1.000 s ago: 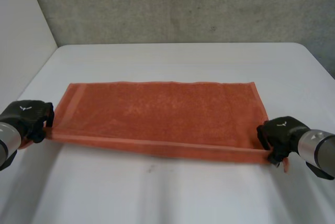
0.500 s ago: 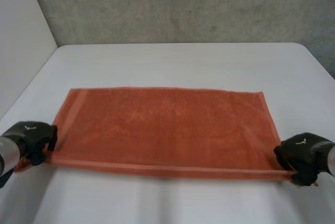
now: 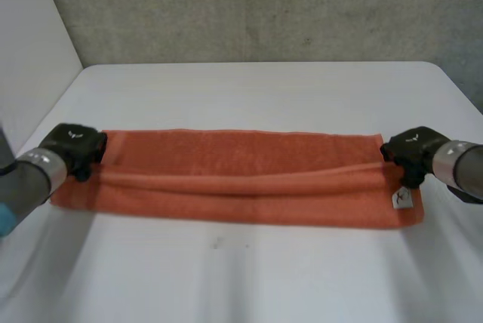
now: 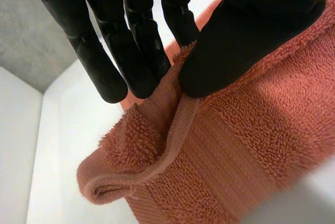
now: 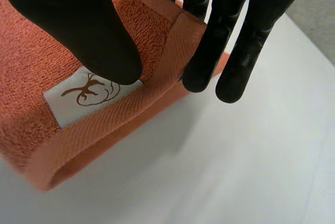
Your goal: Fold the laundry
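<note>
Across the middle of the white tabletop (image 3: 249, 89) lies one orange towel (image 3: 249, 187), doubled over lengthwise into a long band, with a soft ridge running from end to end. Two hands are on it, one at each short end.

The left hand (image 3: 74, 146) is at the towel's left end, on the lifted near corner. In the left wrist view its thumb (image 4: 251, 30) presses on the top of the terry and its fingers (image 4: 104, 72) reach down behind the raised edge, so the cloth is pinched between them. The folded corner curls over just beyond the fingertips.

The right hand (image 3: 407, 153) is at the right end, also on the lifted near corner. In the right wrist view its thumb sits on the cloth, touching one white label (image 5: 86, 96) printed with a brown stag. The straight fingers come down on the other side of the woven hem, nipping that corner between thumb and fingers. The near fold at that end lies on the tabletop.
</note>
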`<state>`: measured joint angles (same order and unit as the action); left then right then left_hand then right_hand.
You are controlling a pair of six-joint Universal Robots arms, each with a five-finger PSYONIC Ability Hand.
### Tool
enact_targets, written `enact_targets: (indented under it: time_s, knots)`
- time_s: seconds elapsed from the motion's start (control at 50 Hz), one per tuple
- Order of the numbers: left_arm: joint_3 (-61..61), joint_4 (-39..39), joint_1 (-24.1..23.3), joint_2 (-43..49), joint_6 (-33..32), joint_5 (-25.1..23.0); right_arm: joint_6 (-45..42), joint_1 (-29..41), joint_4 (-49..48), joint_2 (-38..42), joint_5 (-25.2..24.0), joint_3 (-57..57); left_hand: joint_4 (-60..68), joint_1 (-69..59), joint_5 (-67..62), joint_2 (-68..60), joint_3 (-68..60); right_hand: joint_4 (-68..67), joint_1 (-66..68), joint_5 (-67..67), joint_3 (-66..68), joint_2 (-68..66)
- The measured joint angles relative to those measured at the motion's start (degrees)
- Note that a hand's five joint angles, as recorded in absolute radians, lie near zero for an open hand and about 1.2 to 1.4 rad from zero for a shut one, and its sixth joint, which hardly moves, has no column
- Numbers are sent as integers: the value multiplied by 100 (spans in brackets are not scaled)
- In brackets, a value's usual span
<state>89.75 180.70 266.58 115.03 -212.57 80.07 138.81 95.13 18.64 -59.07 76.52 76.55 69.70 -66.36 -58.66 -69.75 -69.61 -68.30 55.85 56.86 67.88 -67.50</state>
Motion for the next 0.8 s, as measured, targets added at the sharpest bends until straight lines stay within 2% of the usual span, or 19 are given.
enact_targets:
  time_s: [0.12,0.28,0.5,0.54,0.58,0.6,0.62,0.64,0.66,0.68,0.7,0.74,0.76,0.8]
  knots:
    - [-1045,246,-240,921,116,206,27,248,-649,683,466,-641,0,0,0,0,0,0,0,1,0,0]
    - [-2099,554,-322,1797,114,528,14,386,-1574,1156,760,-965,0,0,0,0,0,0,0,1,0,0]
    - [-2570,1348,-499,2234,86,560,1,541,-2396,1559,977,-1205,-33,0,0,48,38,0,0,2,0,0]
    - [-2588,1471,-548,2271,84,556,-1,554,-2472,1640,1051,-1273,-471,127,321,471,458,0,0,2,0,0]
    - [-2592,1572,-598,2300,81,559,2,561,-2516,1693,1107,-1322,-1437,1191,1327,1561,1533,38,-57,-32,-36,81]
    - [-2591,1597,-614,2307,80,560,3,562,-2526,1703,1120,-1335,-2358,2292,2245,2517,2483,38,-57,-32,-36,81]
    - [-2583,1659,-660,2325,75,560,9,565,-2543,1719,1141,-1356,-3233,3248,3122,3237,3185,949,-837,-840,-1034,1042]
    - [-2583,1659,-660,2325,75,560,9,565,-2543,1719,1141,-1356,-3233,3248,3122,3237,3185,949,-837,-840,-1034,1042]
    - [-2576,1694,-689,2332,72,561,17,567,-2559,1729,1157,-1370,-4824,4729,4730,4814,4748,949,-837,-840,-1034,1042]
    - [-2565,1723,-723,2335,69,562,39,568,-2583,1722,1171,-1384,-5303,5006,5171,5313,5284,3615,-3372,-3448,-3696,3766]
    - [-2557,1737,-739,2334,68,564,60,568,-2596,1710,1175,-1387,-5413,5088,5255,5453,5438,4644,-4013,-4470,-4695,4741]
    - [-2542,1772,-775,2320,66,568,89,568,-2611,1694,1178,-1388,-5818,5511,5620,5843,5822,4644,-4013,-4470,-4695,4741]
    - [-2530,1795,-795,2304,66,574,246,564,-2675,1583,1176,-1383,-5900,5546,5657,5909,5888,5489,-4405,-5267,-5507,5450]
    - [-2523,1810,-806,2285,66,580,300,563,-2691,1543,1174,-1378,-5900,5546,5657,5909,5888,5489,-4405,-5267,-5507,5450]
